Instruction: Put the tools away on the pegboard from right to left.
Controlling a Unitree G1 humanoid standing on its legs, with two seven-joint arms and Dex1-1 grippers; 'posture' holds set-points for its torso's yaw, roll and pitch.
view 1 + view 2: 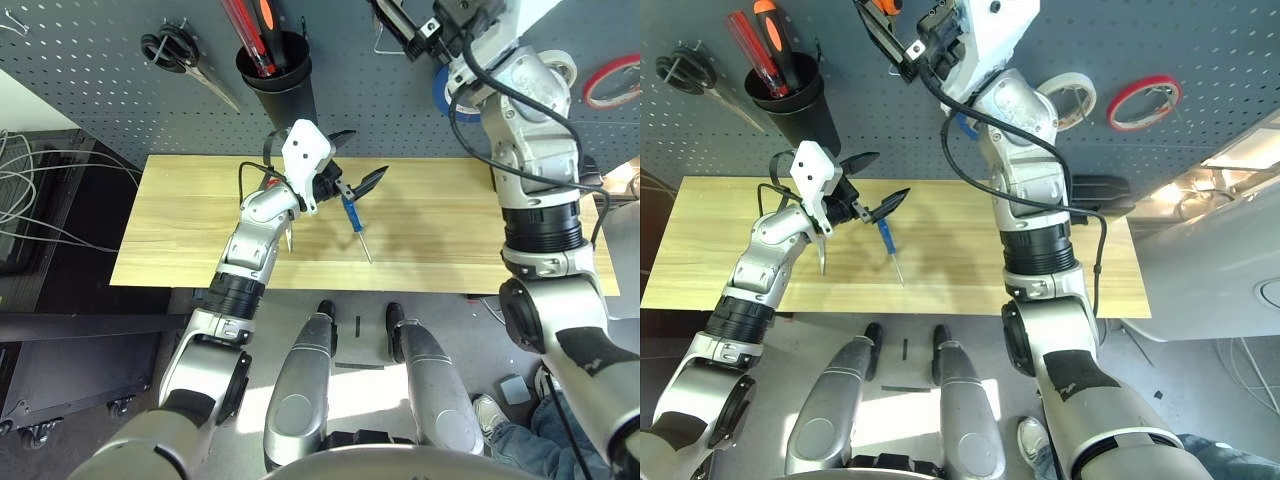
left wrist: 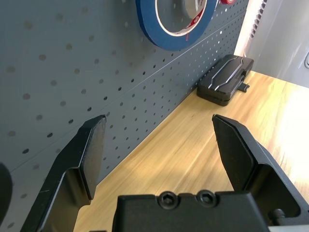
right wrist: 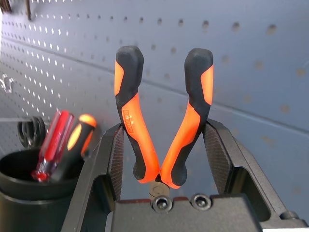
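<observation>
A: Start from the left, taking the black cup on the pegboard as the mark. What do you see?

B: Left of the cup, black-handled scissors hang on a hook. In the cup stand red and orange-and-black handled drivers.

A: And the left claw?

B: It hovers just below the cup, over the wooden counter, its fingers wide apart with nothing between them. The small blue-handled screwdriver lies on the counter right under its fingertips, apart from them.

A: Further right?

B: The blue tape roll hangs on the pegboard right of the cup. The right claw is raised in front of the board beside the cup, clamped on the orange-and-black pliers by the spread handles, which point away from the claw.

A: Beyond that?

B: A white tape roll and a red tape roll hang well right of the cup.
</observation>
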